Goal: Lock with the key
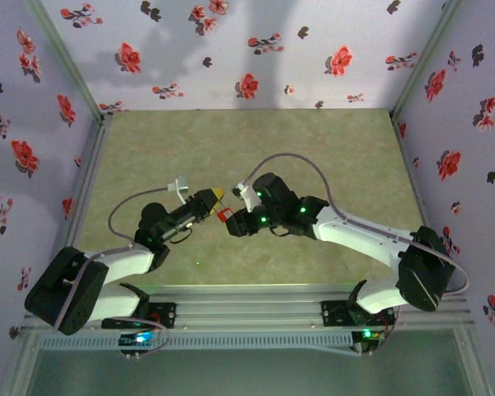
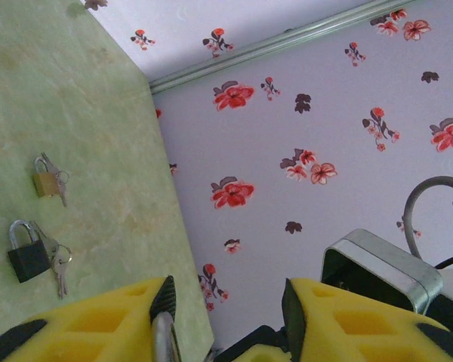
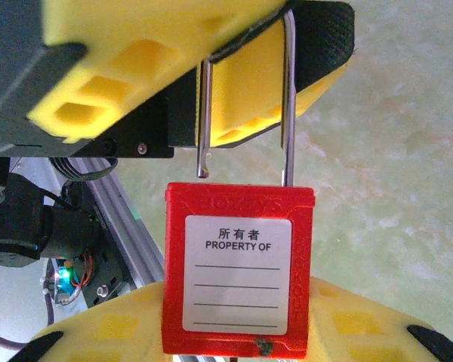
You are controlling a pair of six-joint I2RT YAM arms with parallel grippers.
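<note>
A red padlock (image 3: pixel 238 271) with a white "PROPERTY OF" label stands upright between the yellow jaws of my right gripper (image 3: pixel 238 335), which is shut on its body. Its steel shackle (image 3: pixel 288 113) is open, the short leg hanging free above the body. The top of the shackle runs up between the yellow fingers (image 3: pixel 136 68) of my left gripper. In the left wrist view the left gripper (image 2: pixel 228 294) has its jaws apart, with a sliver of the shackle (image 2: pixel 162 335) against one pad. From above, both grippers (image 1: pixel 213 200) (image 1: pixel 233 223) meet at the padlock (image 1: pixel 224 216) mid-table. The red padlock's key is out of view.
A brass padlock (image 2: pixel 45 181) and a black padlock (image 2: pixel 26 256) lie on the green table (image 2: pixel 98 113), each with keys on a ring. Floral walls (image 1: pixel 256 49) close in three sides. An aluminium rail (image 1: pixel 256 301) runs along the near edge.
</note>
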